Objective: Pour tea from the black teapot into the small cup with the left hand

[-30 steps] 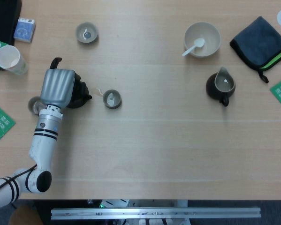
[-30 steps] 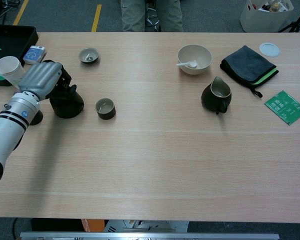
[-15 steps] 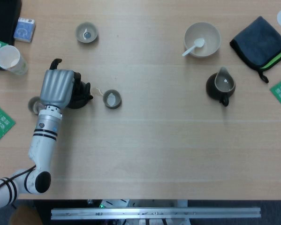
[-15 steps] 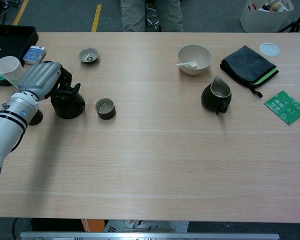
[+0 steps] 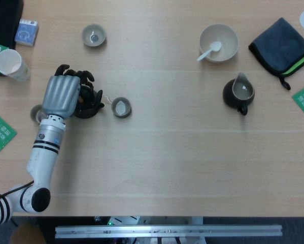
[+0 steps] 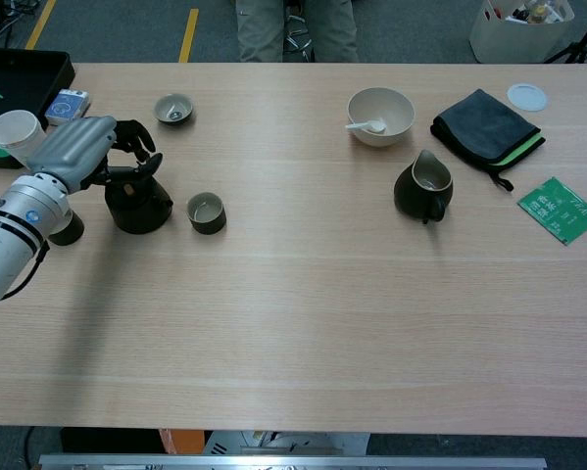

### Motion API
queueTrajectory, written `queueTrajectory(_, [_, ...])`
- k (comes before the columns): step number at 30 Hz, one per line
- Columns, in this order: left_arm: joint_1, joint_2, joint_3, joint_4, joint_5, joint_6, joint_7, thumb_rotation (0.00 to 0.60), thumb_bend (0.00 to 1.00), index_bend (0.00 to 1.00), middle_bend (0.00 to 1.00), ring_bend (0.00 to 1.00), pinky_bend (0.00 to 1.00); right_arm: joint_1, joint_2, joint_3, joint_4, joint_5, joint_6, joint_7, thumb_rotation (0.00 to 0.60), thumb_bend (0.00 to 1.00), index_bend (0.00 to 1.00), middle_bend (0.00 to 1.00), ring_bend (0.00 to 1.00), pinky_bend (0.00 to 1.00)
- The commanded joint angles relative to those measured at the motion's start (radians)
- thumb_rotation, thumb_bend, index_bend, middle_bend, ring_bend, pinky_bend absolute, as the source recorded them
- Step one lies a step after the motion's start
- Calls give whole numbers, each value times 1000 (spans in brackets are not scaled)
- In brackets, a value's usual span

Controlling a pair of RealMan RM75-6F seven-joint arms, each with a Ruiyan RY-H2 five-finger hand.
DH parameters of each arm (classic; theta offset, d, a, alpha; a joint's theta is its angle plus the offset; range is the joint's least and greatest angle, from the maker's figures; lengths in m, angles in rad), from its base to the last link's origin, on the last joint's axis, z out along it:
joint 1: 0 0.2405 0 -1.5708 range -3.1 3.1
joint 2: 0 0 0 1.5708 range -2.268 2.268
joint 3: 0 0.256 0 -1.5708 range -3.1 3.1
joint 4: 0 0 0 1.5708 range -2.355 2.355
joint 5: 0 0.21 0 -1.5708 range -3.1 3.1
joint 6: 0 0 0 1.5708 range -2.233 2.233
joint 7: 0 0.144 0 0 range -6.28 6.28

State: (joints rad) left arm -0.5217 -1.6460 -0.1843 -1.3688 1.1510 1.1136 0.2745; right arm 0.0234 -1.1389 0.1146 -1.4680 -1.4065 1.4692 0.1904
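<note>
Stood far left on the wooden table (image 6: 303,294), the black teapot (image 6: 139,205) upright just left of the small cup (image 6: 206,211), with broad bare wood to the right and near side. Low at the teapot's handle with fingers (image 6: 134,136) opening to let go, the left hand (image 5: 64,94) (image 6: 77,147); crowded further left by a paper cup (image 5: 10,64).

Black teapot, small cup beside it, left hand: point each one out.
black teapot (image 6: 139,206), chest view, on its body.
small cup (image 6: 206,211), chest view, on its rim.
left hand (image 5: 62,94), head view, on its grey back.
</note>
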Motion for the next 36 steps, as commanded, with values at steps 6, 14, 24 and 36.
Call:
queueTrajectory(6, [28,39,9,-44,40,57,-27,311,326,329,382,297,170,5,-2,0,1,-2,-5,0,600,6,177,202,127,143])
queueTrajectory(14, [89,108,20,-107,59,154,-12,600,326,328,383,297,172,10,2,-5,3,-8,-14,-10,600,7,176,204,127,143])
queueTrajectory(24, [205,264,56,-265,51,272,26,600,326,322,379,297,172,16,7,-12,-16,-19,-18,-27,600,6,176,205,127,143])
queueTrajectory(36, [331,315,108,-325,125,444,54,600,326,322,377,297,172,20,9,-20,-38,-28,-20,-41,600,7,176,206,127,143])
